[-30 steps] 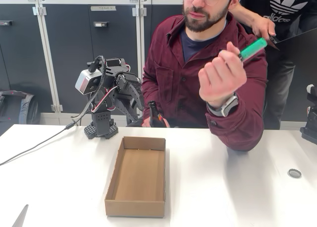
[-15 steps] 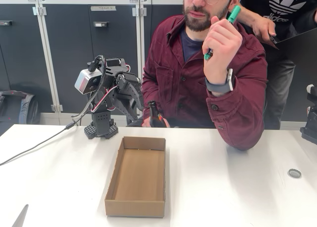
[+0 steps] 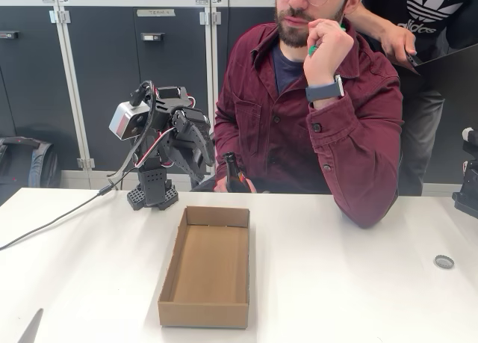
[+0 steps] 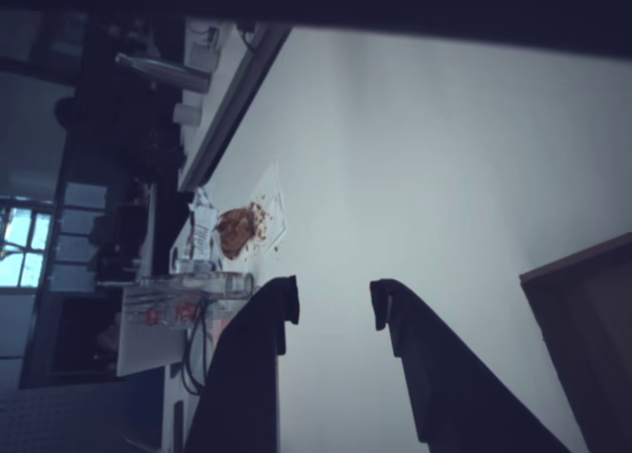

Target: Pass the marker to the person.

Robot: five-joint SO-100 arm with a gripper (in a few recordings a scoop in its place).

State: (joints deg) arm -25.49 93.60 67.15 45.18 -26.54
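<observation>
The person (image 3: pixel 299 111) sits behind the table in a maroon shirt, one fist propped against the chin. The green marker (image 3: pixel 314 48) is held in that fist, and just a sliver of it shows. My gripper (image 3: pixel 200 162) is held up high at the back left of the table, well away from the hand. In the wrist view my gripper (image 4: pixel 333 305) is open with nothing between its dark fingers (image 4: pixel 272 320), over bare white table (image 4: pixel 415 157).
An open, empty cardboard box (image 3: pixel 168 276) lies mid-table, and its corner (image 4: pixel 583 315) shows in the wrist view. The person's other hand holds a dark bottle (image 3: pixel 233 171) just behind the far edge. A small round cap (image 3: pixel 444 261) lies right. A cable (image 3: pixel 60 220) trails left. Another person (image 3: pixel 426 14) stands behind.
The person's hand with the marker has drawn back from being held out and risen to the chin, hiding most of the marker. My arm has barely shifted.
</observation>
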